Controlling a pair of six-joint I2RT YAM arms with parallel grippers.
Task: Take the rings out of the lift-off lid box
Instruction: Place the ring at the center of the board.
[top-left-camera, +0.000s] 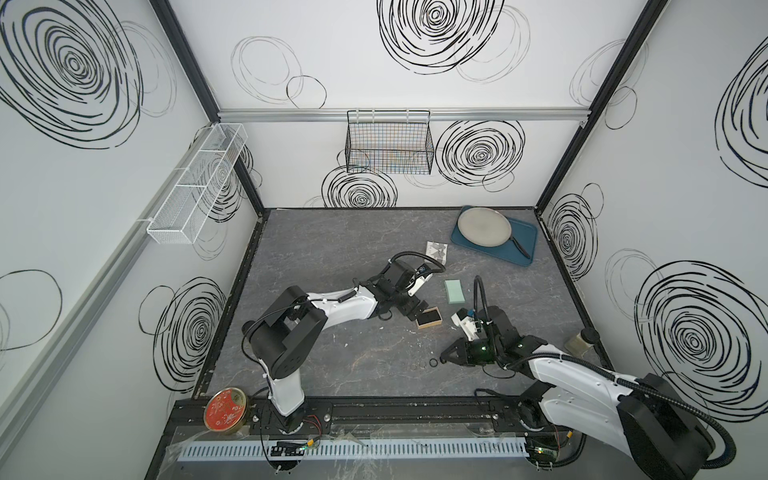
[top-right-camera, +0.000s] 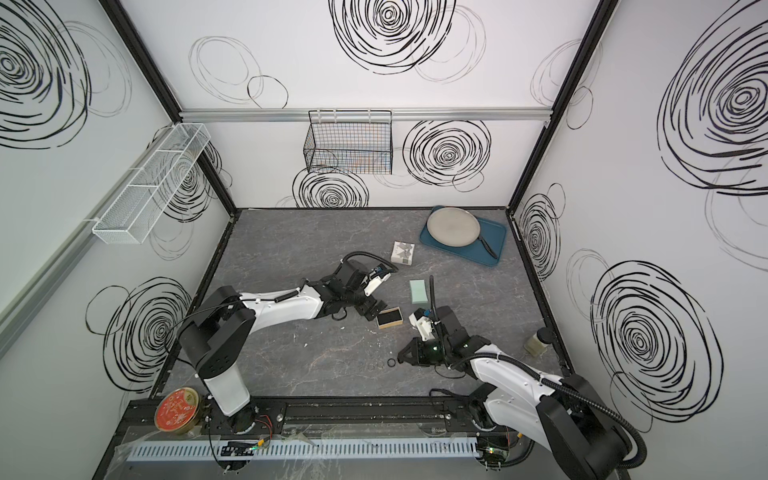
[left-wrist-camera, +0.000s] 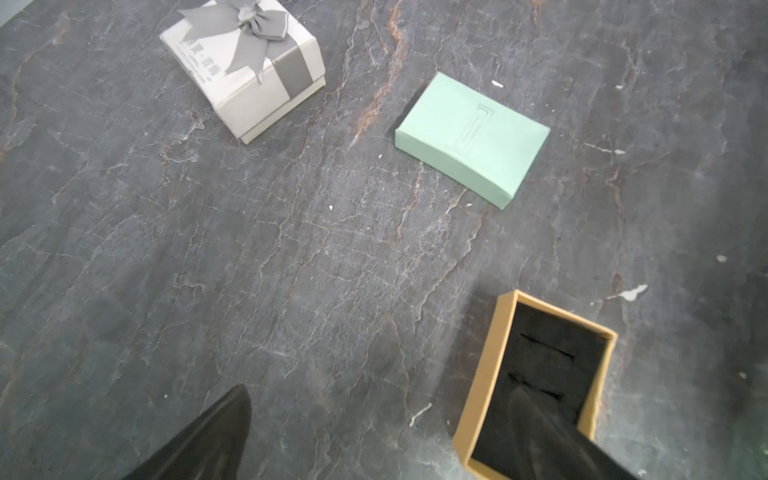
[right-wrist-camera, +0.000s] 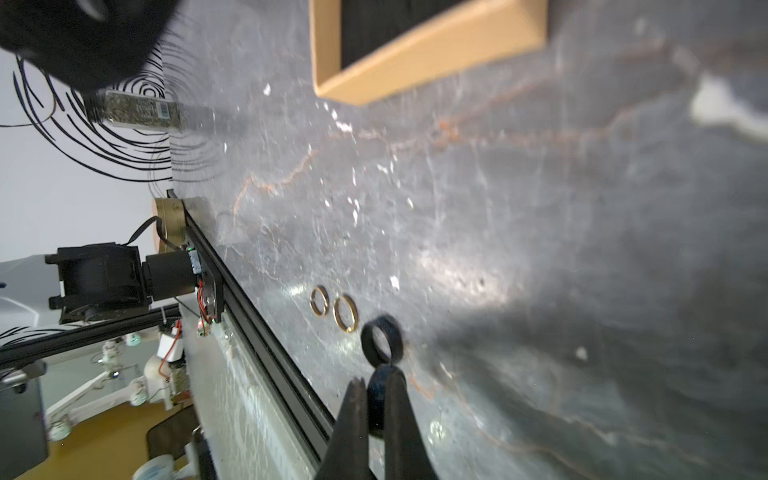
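Stretched low, the right gripper (right-wrist-camera: 376, 376) pinches a small black round ring (right-wrist-camera: 376, 407) while the left gripper (left-wrist-camera: 380, 392) hangs spread wide above the open tan cardboard box (left-wrist-camera: 484, 374).

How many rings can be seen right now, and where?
4. Two thin golden rings and one black ring lie side by side on the table; a second black ring is pinched in the right hand. More may be hidden in the open box.
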